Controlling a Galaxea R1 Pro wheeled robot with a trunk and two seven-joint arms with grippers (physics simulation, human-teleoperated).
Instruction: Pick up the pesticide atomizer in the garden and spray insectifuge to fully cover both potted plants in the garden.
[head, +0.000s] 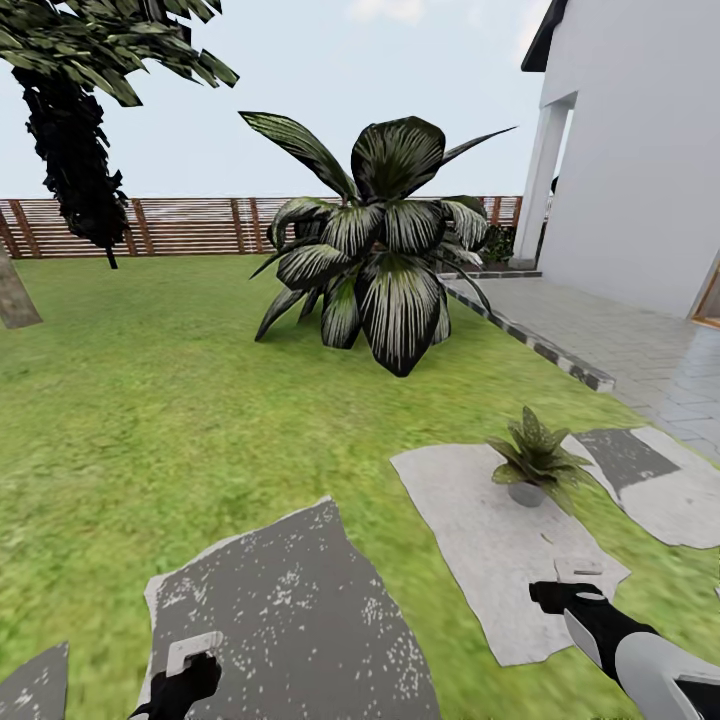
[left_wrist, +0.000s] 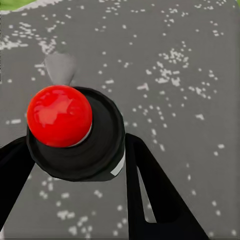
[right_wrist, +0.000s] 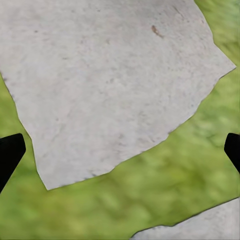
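The pesticide atomizer (left_wrist: 70, 132) has a red ball top on a round black body. My left gripper (left_wrist: 75, 150) is shut on it, over a dark speckled paving slab (head: 290, 600). In the head view, a pale grey part of the left gripper (head: 185, 685) sticks up at the lower left. One potted plant (head: 535, 460), a low rosette of speckled green leaves, stands on a pale slab (head: 480, 530) ahead to the right. My right gripper (head: 570, 585) hangs open over that slab's near edge (right_wrist: 110, 90), its fingertips (right_wrist: 10, 155) wide apart with nothing between them.
A tall palm (head: 385, 260) with dark white-streaked fronds stands mid-lawn. A dark tree trunk (head: 70, 160) rises at the left. A brown slat fence (head: 190, 225) closes the back. The white house wall (head: 640, 150) and a tiled patio (head: 640, 350) lie to the right.
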